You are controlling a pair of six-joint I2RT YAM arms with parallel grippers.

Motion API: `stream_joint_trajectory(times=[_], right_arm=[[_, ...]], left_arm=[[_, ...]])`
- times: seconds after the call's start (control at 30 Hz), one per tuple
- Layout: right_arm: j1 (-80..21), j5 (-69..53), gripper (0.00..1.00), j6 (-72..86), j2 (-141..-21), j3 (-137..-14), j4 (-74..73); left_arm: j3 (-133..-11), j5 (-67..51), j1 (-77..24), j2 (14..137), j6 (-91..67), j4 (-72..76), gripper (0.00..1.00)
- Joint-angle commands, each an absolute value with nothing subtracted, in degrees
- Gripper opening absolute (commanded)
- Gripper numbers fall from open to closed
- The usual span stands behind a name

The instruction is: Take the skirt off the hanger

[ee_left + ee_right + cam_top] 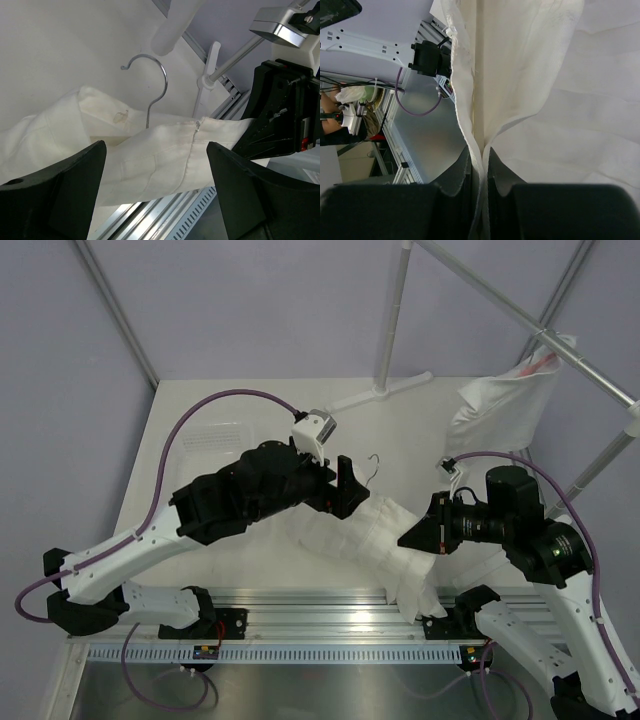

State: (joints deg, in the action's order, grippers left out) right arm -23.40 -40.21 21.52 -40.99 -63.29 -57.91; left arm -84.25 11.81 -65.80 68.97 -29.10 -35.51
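— Hands, what state?
— The right hand (480, 155) is pinched shut on a fold of the white skirt (370, 535); the left hand (156, 185) gapes wide, empty, over its waistband.
— Skirt's place?
— Mid-bench (250, 410), wire hanger hook (374, 465) at its twelve o'clock.

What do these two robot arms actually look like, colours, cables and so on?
The left arm and the right arm each have white lower segments with chunky black joints and upper sections. A purple cable loops along the left arm, and a second purple cable along the right. The jaws are black, broad and wedge-shaped. A small white-and-silver camera box sits at the left wrist.
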Motion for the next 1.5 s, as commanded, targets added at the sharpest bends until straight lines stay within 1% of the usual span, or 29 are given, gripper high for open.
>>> stream_joint_trajectory(times=[0.0,0.23,0.47,0.73,0.87,0.97,1.03,1.07,1.1,1.13,1.23,1.27,1.3,1.33,1.37,1.4,1.47], right_arm=[[-24.8,-43.1,0.00,22.2,-41.1,-64.6,-52.0],[-26.7,-44.0,0.00,22.1,-41.0,-63.9,-51.1],[-28.6,-44.6,0.00,22.2,-41.1,-64.3,-51.1],[-30.7,-44.4,0.00,22.9,-41.3,-63.8,-50.0],[-31.4,-44.3,0.00,23.2,-41.4,-64.3,-49.7],[-32.3,-44.5,0.00,23.6,-41.6,-64.5,-49.1],[-32.8,-43.9,0.00,23.6,-41.6,-64.4,-49.0],[-32.9,-43.7,0.00,23.6,-41.6,-64.6,-49.4],[-32.9,-43.4,0.00,23.6,-41.6,-64.6,-49.5],[-33.0,-43.5,0.00,23.6,-41.6,-64.7,-49.4],[-32.9,-43.2,0.00,23.1,-41.6,-65.1,-49.6],[-33.0,-42.9,0.10,22.9,-41.7,-65.8,-50.5],[-33.0,-42.3,0.27,22.0,-41.9,-66.4,-51.3],[-33.0,-40.8,0.42,21.6,-42.4,-67.0,-52.3],[-33.0,-39.9,0.54,21.2,-42.5,-68.0,-53.9],[-33.0,-39.0,0.57,20.4,-42.7,-68.6,-54.7],[-33.0,-36.6,0.69,20.2,-42.9,-69.4,-55.5]], left_arm=[[-86.9,9.9,-66.1,70.7,-27.3,-31.4,0.85],[-88.5,7.6,-66.1,73.4,-25.7,-30.6,0.80],[-89.2,7.8,-66.1,74.8,-24.9,-30.4,0.78],[-89.2,7.7,-66.1,75.2,-24.7,-30.3,0.65],[-89.2,7.8,-66.1,75.1,-24.6,-30.4,0.54],[-88.9,7.9,-66.1,74.8,-24.6,-30.2,0.53],[-88.9,7.8,-66.1,74.7,-24.8,-30.3,0.46],[-88.7,7.8,-66.1,74.6,-24.9,-30.3,0.39],[-88.6,7.7,-66.1,74.5,-25.0,-30.3,0.30],[-88.5,7.7,-66.1,74.6,-25.2,-30.3,0.01],[-88.2,9.8,-66.1,74.0,-26.2,-30.8,0.00],[-88.3,11.1,-66.1,73.7,-26.6,-32.0,0.00],[-88.7,13.4,-66.1,73.7,-27.0,-32.9,0.00],[-89.3,14.6,-66.1,73.7,-27.0,-33.7,0.00],[-91.4,15.6,-66.0,74.3,-26.9,-36.0,0.00],[-93.1,18.1,-66.0,75.0,-26.5,-37.6,0.00],[-98.9,20.1,-66.0,77.7,-25.8,-42.3,0.00]])
